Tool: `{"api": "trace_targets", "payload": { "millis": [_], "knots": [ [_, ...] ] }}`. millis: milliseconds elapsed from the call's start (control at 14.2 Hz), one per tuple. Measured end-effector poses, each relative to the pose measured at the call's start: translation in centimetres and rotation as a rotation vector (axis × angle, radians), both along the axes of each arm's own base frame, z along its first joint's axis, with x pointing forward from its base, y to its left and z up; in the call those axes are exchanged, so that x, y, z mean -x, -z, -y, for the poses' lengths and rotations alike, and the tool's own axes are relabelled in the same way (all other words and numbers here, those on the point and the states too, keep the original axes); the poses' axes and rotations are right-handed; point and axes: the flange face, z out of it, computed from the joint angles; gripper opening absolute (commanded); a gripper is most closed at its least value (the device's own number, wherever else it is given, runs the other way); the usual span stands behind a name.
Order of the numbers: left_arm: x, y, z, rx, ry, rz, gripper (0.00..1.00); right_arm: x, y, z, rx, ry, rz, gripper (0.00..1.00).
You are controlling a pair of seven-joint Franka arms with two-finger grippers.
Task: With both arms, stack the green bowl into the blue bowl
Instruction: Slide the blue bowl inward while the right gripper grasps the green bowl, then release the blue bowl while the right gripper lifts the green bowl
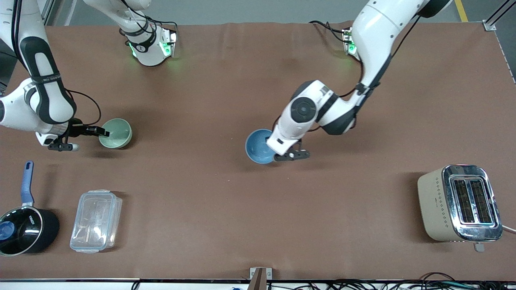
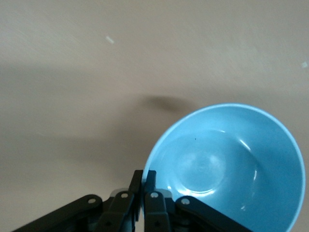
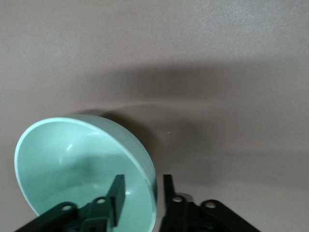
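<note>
The blue bowl [image 1: 257, 146] is near the table's middle, tilted, and fills the lower right of the left wrist view [image 2: 231, 169]. My left gripper [image 1: 278, 155] is shut on its rim on the side toward the left arm's end; in the left wrist view the gripper [image 2: 144, 174] pinches the rim, one finger inside and one outside. The green bowl [image 1: 117, 132] is toward the right arm's end of the table. My right gripper [image 1: 101, 131] straddles its rim, open. In the right wrist view [image 3: 142, 187] one finger is inside the green bowl [image 3: 72, 159] and one outside, with a gap.
A black saucepan [image 1: 25, 230] with a blue handle and a clear plastic container [image 1: 96, 220] stand nearer the front camera than the green bowl. A beige toaster [image 1: 459, 203] stands toward the left arm's end, near the front edge.
</note>
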Motion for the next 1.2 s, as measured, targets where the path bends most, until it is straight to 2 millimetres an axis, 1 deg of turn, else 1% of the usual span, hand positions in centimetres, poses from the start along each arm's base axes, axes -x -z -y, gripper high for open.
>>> {"api": "trace_targets", "payload": {
  "millis": [70, 141, 211, 281, 352, 422, 492, 562, 633, 703, 773, 844, 914, 1055, 1125, 1195],
  "knots": [
    [0.8, 0.6, 1.6, 0.002, -0.009, 0.002, 0.0, 0.0, 0.1, 0.0, -0.001, -0.003, 0.0, 0.04],
    [1.5, 1.3, 3.0, 0.005, -0.015, 0.009, 0.01, 0.0, 0.1, 0.0, -0.002, -0.004, -0.001, 0.02],
    [2.3, 1.9, 4.2, 0.009, -0.02, 0.013, 0.03, 0.0, 0.1, -0.1, -0.003, -0.005, -0.001, 0.02],
    [3.1, 2.6, 5.1, 0.011, -0.021, 0.011, 0.07, 0.0, 0.1, -0.1, -0.004, -0.008, 0.0, 0.02],
    [3.8, 3.1, 5.8, 0.011, -0.02, 0.006, 0.18, -0.1, 0.0, -0.2, -0.005, -0.012, 0.002, 0.02],
    [4.2, 3.6, 6.1, 0.01, -0.017, 0.001, 0.45, -0.3, -0.3, -0.3, -0.009, -0.018, 0.005, 0.01],
    [4.3, 3.9, 6.3, 0.009, -0.015, -0.001, 0.93, -0.6, -0.9, -0.6, -0.014, -0.025, 0.011, 0.01],
    [4.1, 3.8, 6.2, 0.01, -0.016, 0.003, 1.0, -1.2, -1.9, -0.9, -0.02, -0.034, 0.024, 0.01],
    [3.6, 3.4, 6.2, 0.014, -0.02, 0.014, 1.0, -1.7, -3.1, -1.3, -0.029, -0.045, 0.036, 0.0],
    [2.6, 2.5, 5.9, 0.017, -0.024, 0.039, 1.0, -2.2, -4.3, -1.7, -0.04, -0.052, 0.044, 0.0],
    [1.3, 1.2, 5.3, 0.011, -0.028, 0.075, 1.0, -2.6, -5.4, -2.3, -0.048, -0.051, 0.049, 0.0],
    [-0.5, -0.7, 4.0, -0.015, -0.038, 0.108, 1.0, -3.0, -6.4, -3.3, -0.052, -0.04, 0.05, 0.0],
    [-2.7, -3.4, 2.1, -0.05, -0.056, 0.133, 1.0, -3.6, -7.3, -4.9, -0.052, -0.02, 0.047, 0.0],
    [-7.0, -10.6, -3.6, -0.109, -0.091, 0.165, 1.0, -4.5, -8.9, -9.2, -0.053, 0.023, 0.021, 0.0],
    [-8.8, -14.3, -7.0, -0.133, -0.092, 0.177, 1.0, -4.9, -9.6, -11.6, -0.049, 0.045, 0.008, 0.0],
    [-10.1, -17.5, -10.6, -0.153, -0.086, 0.188, 1.0, -5.2, -10.2, -14.1, -0.042, 0.07, -0.005, 0.0]
  ]
}}
